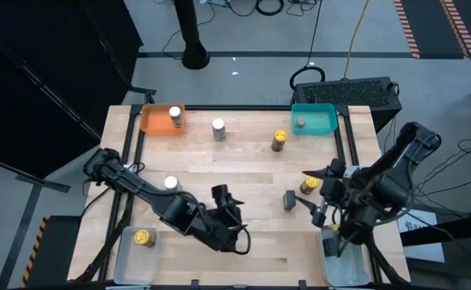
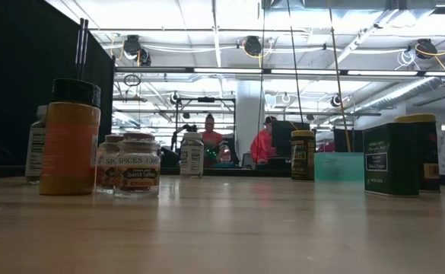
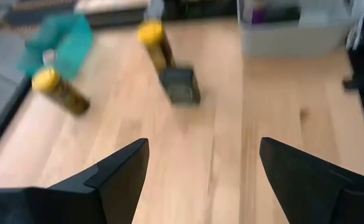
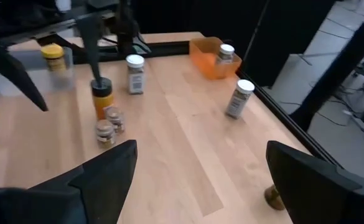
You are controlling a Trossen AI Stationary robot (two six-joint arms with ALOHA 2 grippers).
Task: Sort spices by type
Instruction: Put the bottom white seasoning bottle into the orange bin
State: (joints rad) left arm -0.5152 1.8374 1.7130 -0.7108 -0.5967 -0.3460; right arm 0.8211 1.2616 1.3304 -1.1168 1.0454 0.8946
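Note:
Spice jars are spread over the table. A white-topped jar [image 1: 175, 118] stands in the orange tray [image 1: 156, 121], and a grey-lidded one [image 1: 300, 122] in the teal tray [image 1: 320, 118]. A yellow-lidded jar [image 1: 144, 238] stands in the near-left clear tray. On the bare wood stand two white-topped jars [image 1: 218, 129] [image 1: 171, 184], two yellow jars [image 1: 279, 141] [image 1: 308, 185] and a dark tin [image 1: 290, 200]. An orange black-lidded jar [image 4: 101, 96] and two small jars [image 4: 106, 130] stand under my left arm. My left gripper [image 3: 203, 168] is open above the table's middle. My right gripper [image 4: 200, 174] is open above the right part, over the yellow jar.
A second clear tray [image 1: 344, 259] sits at the near right corner, under my right arm. Black rails [image 1: 349, 149] frame the table's sides and far edge. Bare wood lies between the two grippers and along the near edge. People [image 2: 264, 144] stand in the room beyond the table.

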